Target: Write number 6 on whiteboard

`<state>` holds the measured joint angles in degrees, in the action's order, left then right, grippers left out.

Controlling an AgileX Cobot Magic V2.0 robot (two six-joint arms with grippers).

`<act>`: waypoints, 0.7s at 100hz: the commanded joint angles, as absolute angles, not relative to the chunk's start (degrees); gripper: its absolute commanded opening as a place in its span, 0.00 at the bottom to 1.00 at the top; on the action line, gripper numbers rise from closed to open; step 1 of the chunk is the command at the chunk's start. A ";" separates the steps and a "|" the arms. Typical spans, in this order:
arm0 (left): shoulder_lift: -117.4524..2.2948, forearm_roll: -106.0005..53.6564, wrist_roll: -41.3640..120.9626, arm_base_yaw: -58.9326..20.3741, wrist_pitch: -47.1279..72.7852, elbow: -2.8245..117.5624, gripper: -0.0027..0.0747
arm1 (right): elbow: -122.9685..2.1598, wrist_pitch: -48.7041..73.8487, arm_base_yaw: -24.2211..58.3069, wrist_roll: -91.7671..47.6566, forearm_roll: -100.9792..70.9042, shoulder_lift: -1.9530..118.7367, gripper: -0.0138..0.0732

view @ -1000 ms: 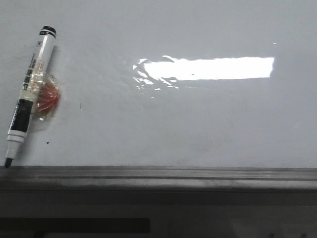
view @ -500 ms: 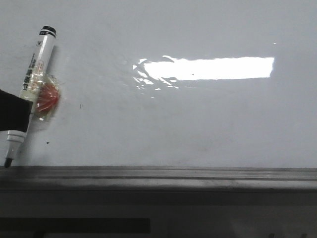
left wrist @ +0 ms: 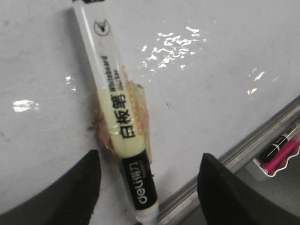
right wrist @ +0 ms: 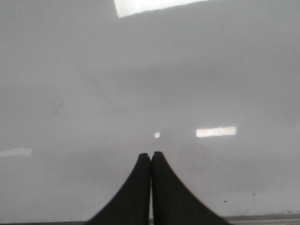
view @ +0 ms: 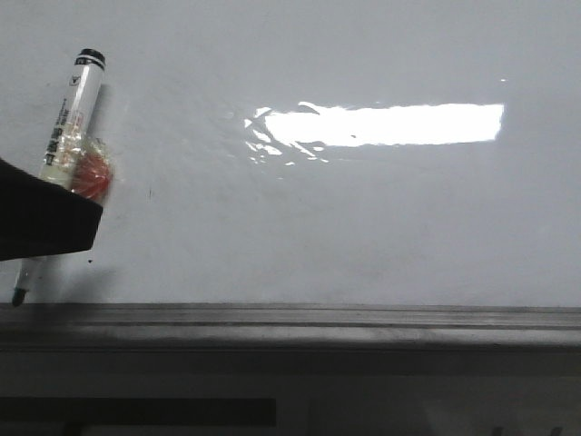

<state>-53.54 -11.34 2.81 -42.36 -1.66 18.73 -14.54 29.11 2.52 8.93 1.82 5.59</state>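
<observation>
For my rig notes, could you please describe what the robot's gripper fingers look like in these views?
The left gripper has two broad matte black fingers with rounded, tapering tips. The right gripper has the same plain black fingers, curving to narrow points. No cables, markings or labels are visible on either.

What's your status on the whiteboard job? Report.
Left gripper jaws open, straddling the marker, not gripping. Right gripper shut, empty. Whiteboard blank, no 6 yet. Nothing in the way.

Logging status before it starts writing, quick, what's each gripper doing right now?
Left gripper: open, fingers either side of the marker lying on the whiteboard, not yet gripping it.
Right gripper: shut, holding nothing.
</observation>
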 commanded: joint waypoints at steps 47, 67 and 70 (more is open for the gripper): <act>-54.72 -14.18 2.49 -42.46 -4.52 20.27 0.01 | -16.28 25.09 5.02 8.87 1.84 6.86 0.09; -53.78 -14.44 2.49 -42.46 -3.61 20.66 0.01 | -16.72 25.09 12.17 8.15 1.84 6.97 0.09; -53.48 -14.44 2.49 -42.46 -2.85 21.06 0.01 | -16.86 25.19 13.27 7.43 1.84 6.95 0.09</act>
<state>-54.65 -13.69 2.81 -42.40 -1.32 18.94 -14.54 29.11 10.81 8.83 1.71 5.59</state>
